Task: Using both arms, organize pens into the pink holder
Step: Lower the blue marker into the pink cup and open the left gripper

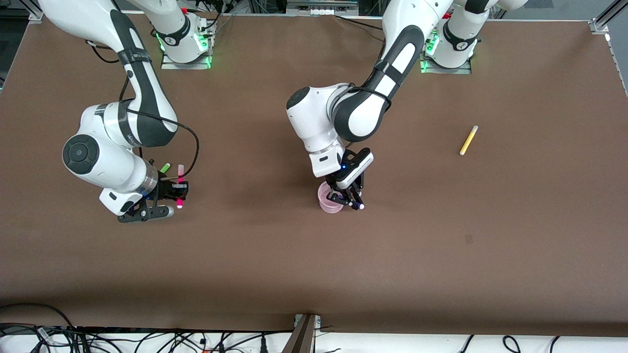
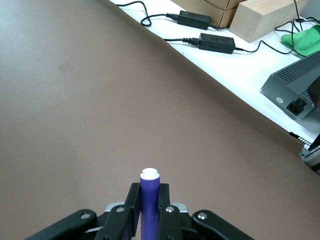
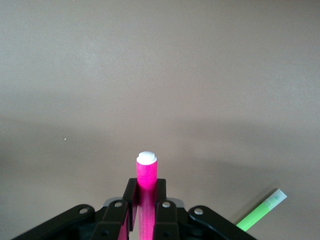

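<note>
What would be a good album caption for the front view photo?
Left gripper carries a purple pen over the pink holder; right gripper holds a magenta pen.

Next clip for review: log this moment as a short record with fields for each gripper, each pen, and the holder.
left gripper: shut on the purple pen, beside the pink holder
right gripper: shut on the magenta pen, toward the right arm's end of the table
green pen: lying on the table close by the right gripper
yellow pen: lying on the table toward the left arm's end, untouched
pens seen in holder: none
</note>
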### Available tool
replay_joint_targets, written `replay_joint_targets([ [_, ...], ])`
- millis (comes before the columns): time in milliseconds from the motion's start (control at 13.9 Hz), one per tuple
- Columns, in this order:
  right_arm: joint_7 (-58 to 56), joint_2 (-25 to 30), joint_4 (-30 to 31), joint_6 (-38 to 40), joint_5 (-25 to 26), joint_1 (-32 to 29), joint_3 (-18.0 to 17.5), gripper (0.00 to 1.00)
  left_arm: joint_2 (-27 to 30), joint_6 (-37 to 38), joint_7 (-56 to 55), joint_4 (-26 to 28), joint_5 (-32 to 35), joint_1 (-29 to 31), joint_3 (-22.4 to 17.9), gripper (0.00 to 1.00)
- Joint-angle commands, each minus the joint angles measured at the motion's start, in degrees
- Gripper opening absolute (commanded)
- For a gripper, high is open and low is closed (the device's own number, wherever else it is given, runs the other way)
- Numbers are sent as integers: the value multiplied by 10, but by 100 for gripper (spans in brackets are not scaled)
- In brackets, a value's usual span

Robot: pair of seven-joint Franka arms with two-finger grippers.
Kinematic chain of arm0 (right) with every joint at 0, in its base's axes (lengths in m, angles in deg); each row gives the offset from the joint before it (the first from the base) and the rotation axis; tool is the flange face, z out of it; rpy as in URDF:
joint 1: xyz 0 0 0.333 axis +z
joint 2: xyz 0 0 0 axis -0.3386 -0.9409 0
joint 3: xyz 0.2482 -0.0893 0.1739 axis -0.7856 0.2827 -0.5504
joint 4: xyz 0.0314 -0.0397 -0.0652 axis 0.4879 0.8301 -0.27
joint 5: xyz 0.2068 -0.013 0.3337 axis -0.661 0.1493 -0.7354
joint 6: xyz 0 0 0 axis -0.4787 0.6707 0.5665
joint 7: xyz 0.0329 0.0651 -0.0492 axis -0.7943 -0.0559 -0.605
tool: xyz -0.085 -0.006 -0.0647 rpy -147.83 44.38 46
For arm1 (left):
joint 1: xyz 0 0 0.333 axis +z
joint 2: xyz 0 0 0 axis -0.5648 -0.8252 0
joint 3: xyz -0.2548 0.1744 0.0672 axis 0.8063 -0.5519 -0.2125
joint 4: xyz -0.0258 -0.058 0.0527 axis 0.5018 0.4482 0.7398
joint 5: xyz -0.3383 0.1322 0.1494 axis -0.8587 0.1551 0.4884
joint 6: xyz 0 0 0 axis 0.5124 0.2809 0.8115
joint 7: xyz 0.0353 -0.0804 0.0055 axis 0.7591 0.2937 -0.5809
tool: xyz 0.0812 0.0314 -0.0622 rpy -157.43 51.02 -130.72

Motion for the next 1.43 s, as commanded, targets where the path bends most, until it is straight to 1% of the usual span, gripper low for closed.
replay_joint_targets([
  [0,-1,3,-7,18,-6,2,1,0,-27,15,-10,-38,16,-10,-9,2],
  [287,-1,3,-8,18,-6,2,0,0,-35,17,-10,-46,16,-11,-9,2],
  [502,0,3,-8,18,-6,2,0,0,-39,17,-10,-46,16,-16,-10,6],
  [646,-1,3,-9,18,-6,2,-1,0,-39,17,-10,-46,16,-16,-10,22],
  [717,-1,3,-9,18,-7,2,-2,0,-39,17,-10,-46,16,-16,-10,42],
  [789,-1,3,-10,18,-7,2,-2,0,-38,23,-11,-46,16,-16,-10,65],
  [861,-1,3,-10,18,-7,3,-3,0,-39,24,-10,-46,16,-17,-10,91],
  [933,-1,3,-10,18,-8,3,-3,0,-39,25,-11,-46,16,-18,-10,94],
  [1004,-1,3,-10,18,-8,3,-4,0,-39,27,-10,-46,16,-18,-10,100],
  [1220,-1,3,-10,18,-8,3,-4,0,-30,31,-1,-46,17,-15,-12,100],
  [1363,0,3,-10,18,-8,5,-5,0,-3,36,45,-45,6,-5,-13,100],
])
